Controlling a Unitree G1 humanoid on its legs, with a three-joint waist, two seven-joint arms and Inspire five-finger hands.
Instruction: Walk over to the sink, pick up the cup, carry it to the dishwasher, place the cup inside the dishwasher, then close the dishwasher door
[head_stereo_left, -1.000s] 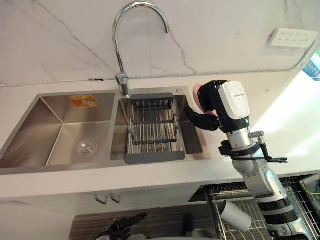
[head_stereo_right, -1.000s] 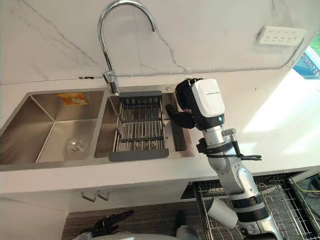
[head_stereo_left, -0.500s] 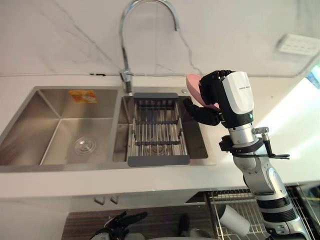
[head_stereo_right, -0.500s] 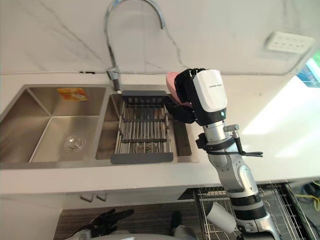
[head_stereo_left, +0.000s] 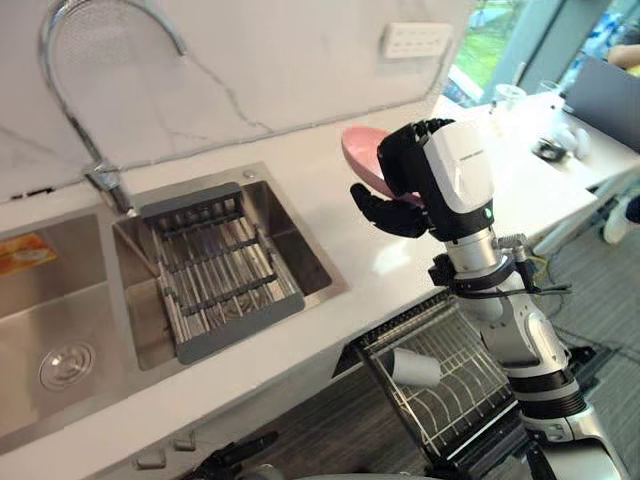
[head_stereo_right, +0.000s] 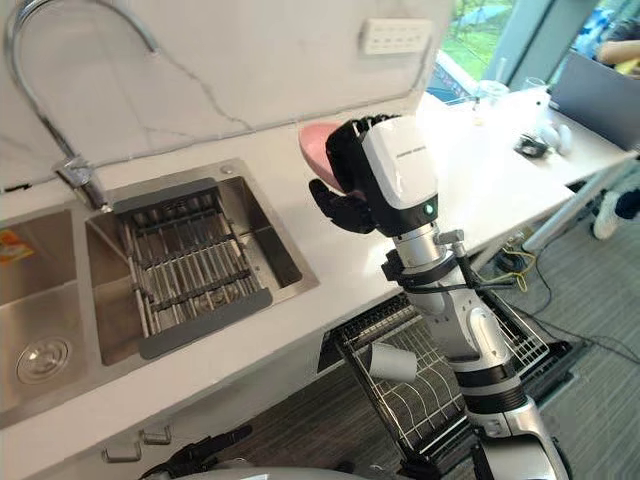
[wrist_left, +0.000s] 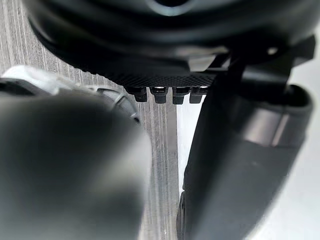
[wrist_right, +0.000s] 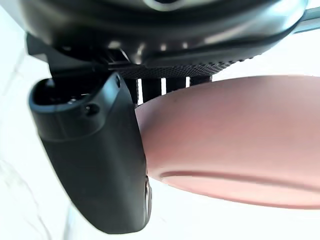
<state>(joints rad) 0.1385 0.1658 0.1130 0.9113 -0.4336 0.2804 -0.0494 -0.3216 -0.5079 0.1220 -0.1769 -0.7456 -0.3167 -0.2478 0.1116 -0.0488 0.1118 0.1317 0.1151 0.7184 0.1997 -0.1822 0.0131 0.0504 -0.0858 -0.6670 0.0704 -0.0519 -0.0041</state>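
Note:
A pink cup (head_stereo_left: 362, 160) hangs tilted above the white counter, right of the sink (head_stereo_left: 320, 270). My right hand (head_stereo_left: 400, 190) is shut on it, fingers over its rim and thumb beneath. The right wrist view shows the cup's pink wall (wrist_right: 235, 135) pressed against the dark thumb (wrist_right: 95, 165). Below the counter's edge the dishwasher's wire rack (head_stereo_left: 470, 390) stands pulled out, with a white cup (head_stereo_left: 415, 368) lying on its side in it. My left hand (head_stereo_left: 230, 455) hangs low over the floor, fingers relaxed.
A grey drainer rack (head_stereo_left: 215, 265) sits in the sink's right basin, under the curved tap (head_stereo_left: 90, 60). A wall socket (head_stereo_left: 418, 38) is behind the counter. At far right stands a table (head_stereo_left: 560, 130) with a laptop and small items.
The whole view has swung right, so the camera moved. My right hand has carried the pink cup from the sink's far right corner out over the counter beside it.

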